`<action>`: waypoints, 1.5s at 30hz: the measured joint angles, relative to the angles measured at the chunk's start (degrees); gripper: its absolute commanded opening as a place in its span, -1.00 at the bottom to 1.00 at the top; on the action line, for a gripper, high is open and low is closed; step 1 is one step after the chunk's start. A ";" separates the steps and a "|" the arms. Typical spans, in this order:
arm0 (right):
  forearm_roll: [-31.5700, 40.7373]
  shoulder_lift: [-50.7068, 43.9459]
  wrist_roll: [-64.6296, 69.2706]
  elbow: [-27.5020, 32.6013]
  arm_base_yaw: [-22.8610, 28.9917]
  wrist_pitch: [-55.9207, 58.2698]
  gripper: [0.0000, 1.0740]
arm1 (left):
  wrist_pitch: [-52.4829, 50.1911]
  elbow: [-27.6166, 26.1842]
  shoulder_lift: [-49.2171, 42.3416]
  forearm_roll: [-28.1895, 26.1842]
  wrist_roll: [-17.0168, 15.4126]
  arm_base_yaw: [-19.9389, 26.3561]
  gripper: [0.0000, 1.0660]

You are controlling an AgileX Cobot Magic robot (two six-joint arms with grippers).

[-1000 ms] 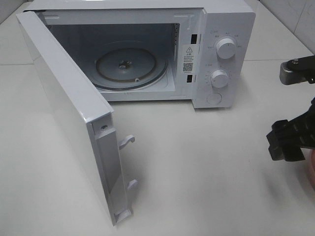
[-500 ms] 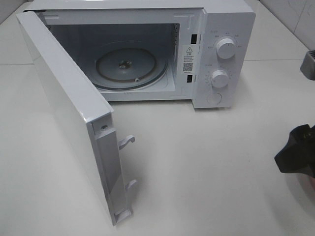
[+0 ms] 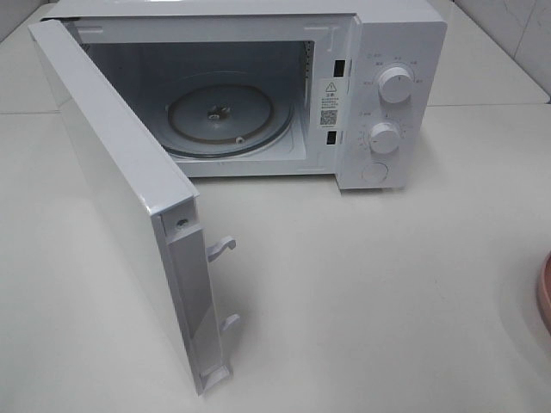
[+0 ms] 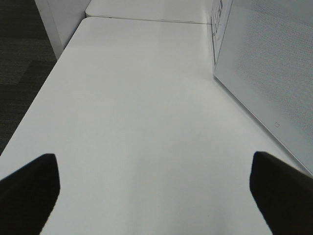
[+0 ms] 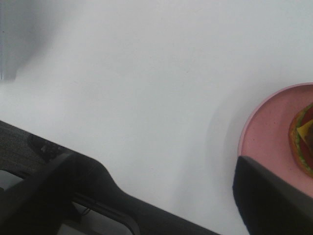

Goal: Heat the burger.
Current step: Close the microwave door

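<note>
Only right wrist view shows burger (image 5: pixel 303 144)

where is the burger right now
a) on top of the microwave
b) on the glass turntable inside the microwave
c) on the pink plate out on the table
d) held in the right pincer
c: the right wrist view shows the burger sitting on the pink plate on the table, while the turntable inside the open microwave is bare.
</note>
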 measured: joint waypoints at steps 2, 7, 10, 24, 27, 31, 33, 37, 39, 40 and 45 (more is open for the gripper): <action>0.00 -6.02 0.00 0.00 0.00 2.23 0.43 | 0.00 0.00 0.00 0.00 0.00 0.00 0.84; 0.00 -11.17 0.00 0.69 -1.60 3.27 0.43 | 0.00 0.00 0.00 0.00 0.00 0.00 0.84; 0.00 -17.13 -0.46 2.75 -6.59 3.78 0.43 | 0.00 0.00 0.00 0.00 0.00 0.00 0.84; 0.00 -35.70 -1.15 7.05 -16.33 2.64 0.42 | 0.00 0.00 0.00 0.00 0.00 0.00 0.84; 0.00 -38.16 -1.32 8.14 -17.48 1.09 0.42 | 0.00 0.00 0.00 0.00 0.00 0.00 0.84; 0.00 -38.27 -1.83 8.82 -18.16 0.34 0.42 | 0.00 0.00 0.00 0.00 0.00 0.00 0.84; 0.00 -38.27 -1.83 8.82 -18.39 -0.17 0.42 | 0.00 0.00 0.00 0.00 0.00 0.00 0.84; 0.00 -38.27 -1.83 8.82 -18.45 -0.17 0.42 | 0.00 0.00 0.00 0.00 0.00 0.00 0.84; -0.29 -38.27 -1.83 8.82 -18.45 -0.17 0.42 | 0.00 0.00 0.00 0.00 0.00 0.00 0.84; -0.29 -38.27 -1.83 8.82 -18.45 -0.17 0.42 | 0.00 0.00 0.00 0.00 0.00 0.00 0.84; -0.29 -38.27 -1.83 8.82 -18.45 -0.29 0.42 | 0.00 0.00 0.00 0.00 0.00 0.00 0.84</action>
